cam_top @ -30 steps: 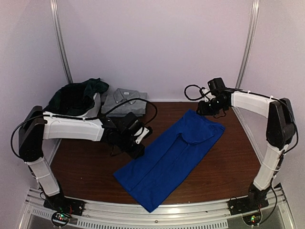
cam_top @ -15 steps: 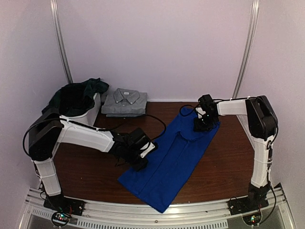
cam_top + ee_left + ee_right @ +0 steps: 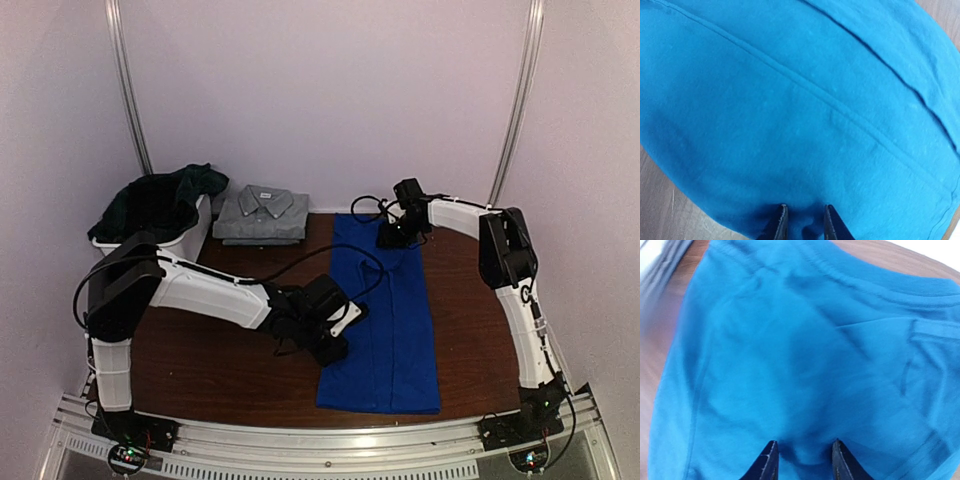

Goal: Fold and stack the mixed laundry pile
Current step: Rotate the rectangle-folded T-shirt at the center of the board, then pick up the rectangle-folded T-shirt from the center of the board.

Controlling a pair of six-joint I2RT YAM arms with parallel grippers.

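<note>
The blue T-shirt (image 3: pixel 395 320) lies flat on the table (image 3: pixel 200 350) as a long narrow strip, running from the upper centre of the top view down to the lower right of centre, its sides already turned in. The left gripper (image 3: pixel 805 225) sits on the strip's left edge about halfway down, jaws drawn narrow with a small tuck of blue cloth pinched between them. The right gripper (image 3: pixel 804 462) is at the strip's far end, at the top of the frame, jaws a little wider and likewise closed on a fold of the fabric.

The rest of the laundry is in the upper left of the top view: a dark green garment (image 3: pixel 160 200) heaped in the white basket (image 3: pixel 190 235), and a grey folded shirt (image 3: pixel 262 213) just to its right.

The T-shirt looks like thin, light jersey (soft, limp, no stiffness of its own), so it probably sags and creases wherever it is unsupported and drags easily over the wood. A pinch through all layers at an edge or hem seems the safest hold; a grab at mid-panel would likely lift only the top layer and spoil the fold
</note>
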